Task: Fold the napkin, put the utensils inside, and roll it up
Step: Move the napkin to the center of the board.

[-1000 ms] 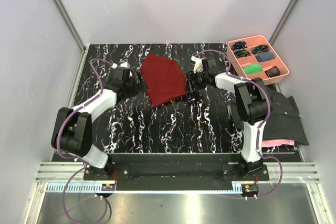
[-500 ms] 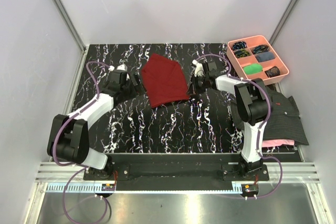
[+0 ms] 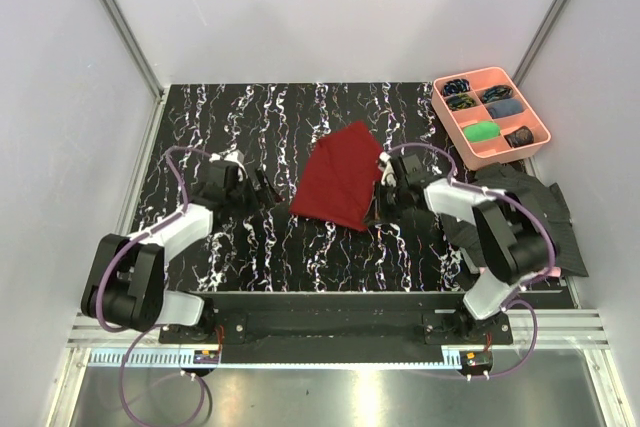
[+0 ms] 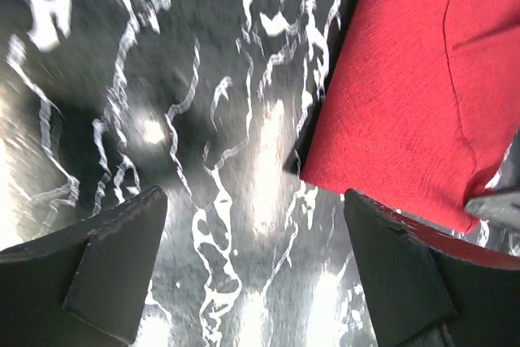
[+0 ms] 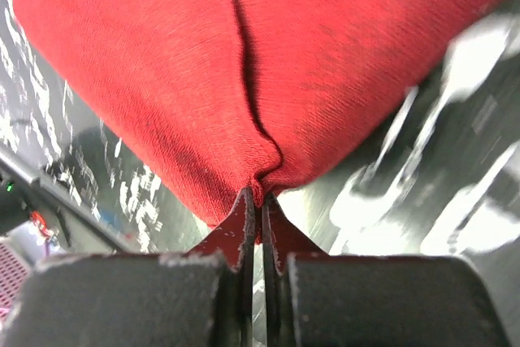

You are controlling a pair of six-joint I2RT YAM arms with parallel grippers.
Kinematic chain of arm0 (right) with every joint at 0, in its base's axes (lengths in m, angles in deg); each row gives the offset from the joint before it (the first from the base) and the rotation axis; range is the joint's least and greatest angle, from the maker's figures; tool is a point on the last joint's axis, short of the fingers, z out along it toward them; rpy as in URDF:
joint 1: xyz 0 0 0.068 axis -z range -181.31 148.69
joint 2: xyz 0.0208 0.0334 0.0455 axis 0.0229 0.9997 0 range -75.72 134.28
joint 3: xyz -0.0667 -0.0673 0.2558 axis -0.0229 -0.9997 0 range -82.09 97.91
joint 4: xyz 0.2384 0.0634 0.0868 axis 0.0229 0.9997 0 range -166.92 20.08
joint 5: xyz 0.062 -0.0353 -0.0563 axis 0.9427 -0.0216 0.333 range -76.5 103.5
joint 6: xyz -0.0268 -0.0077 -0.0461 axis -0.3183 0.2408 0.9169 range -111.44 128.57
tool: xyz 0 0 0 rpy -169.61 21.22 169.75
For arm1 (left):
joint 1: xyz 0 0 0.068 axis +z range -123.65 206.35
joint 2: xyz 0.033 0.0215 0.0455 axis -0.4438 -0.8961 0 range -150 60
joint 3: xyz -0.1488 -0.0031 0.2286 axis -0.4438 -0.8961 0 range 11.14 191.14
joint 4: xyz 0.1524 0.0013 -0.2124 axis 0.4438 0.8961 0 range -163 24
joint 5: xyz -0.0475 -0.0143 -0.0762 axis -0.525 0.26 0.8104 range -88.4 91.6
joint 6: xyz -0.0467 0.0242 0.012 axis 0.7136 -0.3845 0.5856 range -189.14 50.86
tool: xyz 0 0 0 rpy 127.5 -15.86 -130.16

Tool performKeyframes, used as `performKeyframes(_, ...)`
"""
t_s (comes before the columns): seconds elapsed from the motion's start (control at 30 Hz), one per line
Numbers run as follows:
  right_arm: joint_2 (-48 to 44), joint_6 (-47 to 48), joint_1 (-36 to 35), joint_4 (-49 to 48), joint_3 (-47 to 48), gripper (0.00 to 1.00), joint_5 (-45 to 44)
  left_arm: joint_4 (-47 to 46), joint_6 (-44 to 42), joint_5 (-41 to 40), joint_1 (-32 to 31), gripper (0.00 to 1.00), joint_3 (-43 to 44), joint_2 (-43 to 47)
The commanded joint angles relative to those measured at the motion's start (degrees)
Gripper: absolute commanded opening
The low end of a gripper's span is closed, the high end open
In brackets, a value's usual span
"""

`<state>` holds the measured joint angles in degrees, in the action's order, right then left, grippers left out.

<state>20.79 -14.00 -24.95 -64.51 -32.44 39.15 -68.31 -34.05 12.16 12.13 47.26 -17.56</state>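
Note:
The dark red napkin (image 3: 340, 175) lies folded on the black marbled table, just right of centre. My right gripper (image 3: 377, 207) is at the cloth's near right edge, shut on a pinch of the napkin (image 5: 244, 62); the closed fingertips (image 5: 260, 199) hold a small pucker of fabric. A short way left of the cloth, my left gripper (image 3: 265, 185) stands open over bare table. In the left wrist view the napkin's corner (image 4: 422, 95) shows beyond the right finger, and nothing sits in the left gripper (image 4: 252, 229). The utensils are out of view.
A pink compartment tray (image 3: 470, 74) with small rolled items stands at the back right. A dark striped shirt (image 3: 545, 217) lies over a pink cloth (image 3: 530, 272) along the right edge, beside the right arm.
The right gripper closed on the napkin's edge and dragged the cloth nearer and to the right. The left gripper drew back toward the near side, staying open.

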Motion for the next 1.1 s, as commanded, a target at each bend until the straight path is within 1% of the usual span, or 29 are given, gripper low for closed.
performKeyframes(0.0,-8.61,-11.34,-4.38,1.13,-7.01,0.0,-4.46,-10.12,1.73,8.05,0.24,0.88,-4.91,3.73)
performKeyframes(0.07,-12.21,-16.09,-5.54,1.05,-10.86,0.0,-6.31,-13.72,2.69,9.55,0.15,0.84,-7.62,4.08)
performKeyframes(0.13,-15.37,-19.6,-6.33,-0.18,-13.34,0.0,-7.19,-16.28,3.4,11.31,0.07,0.79,-9.39,3.82)
performKeyframes(0.2,-17.4,-20.67,-6.24,-0.27,-15.89,0.17,-8.24,-19.79,4.46,12.71,-0.02,0.74,-11.15,2.6)
performKeyframes(0.23,-19.5,-20.76,-6.24,0.6,-16.33,0.24,-9.81,-21.55,4.81,13.16,-0.11,0.73,-11.68,1.89)
performKeyframes(0.27,-20.56,-20.5,-6.24,1.3,-16.25,0.41,-10.79,-22.17,5.33,13.51,-0.2,0.72,-11.77,1.28)
performKeyframes(0.33,-23.8,-19.11,-6.24,4.8,-15.46,0.62,-13.77,-23.4,6.04,14.57,-0.46,0.7,-11.86,-0.66)
performKeyframes(0.37,-24.69,-18.48,-6.24,6.13,-14.15,0.68,-14.65,-24.54,6.65,14.83,-0.37,0.69,-12.03,-1.27)
performKeyframes(0.4,-25.4,-17.78,-6.24,8.06,-13.53,0.69,-15.1,-24.9,6.92,14.83,-0.46,0.69,-12.12,-1.54)
performKeyframes(0.47,-26.28,-15.93,-6.24,9.3,-11.6,0.7,-15.45,-25.17,7.27,14.66,-0.55,0.68,-12.12,-1.72)
performKeyframes(0.57,-25.76,-14.18,-6.24,9.57,-10.01,0.67,-14.05,-24.73,7.36,14.48,-0.63,0.68,-11.77,-2.15)
performKeyframes(0.7,-22.07,-12.07,-6.24,9.66,-8.17,0.53,-12.03,-23.85,7.27,14.66,-0.64,0.68,-11.16,-2.51)
performKeyframes(0.73,-20.33,-11.89,-6.24,9.57,-7.73,0.47,-11.16,-23.5,7.27,14.66,-0.64,0.68,-10.98,-2.6)
performKeyframes(0.83,-17.94,-11.8,-6.33,9.57,-7.64,0.41,-9.75,-22.88,7.27,14.57,-0.64,0.68,-10.63,-2.33)
performKeyframes(1.07,-17.85,-12.85,-6.51,10.27,-8.43,0.37,-8.42,-20.95,7.1,14.04,-0.72,0.68,-10.02,-1.37)
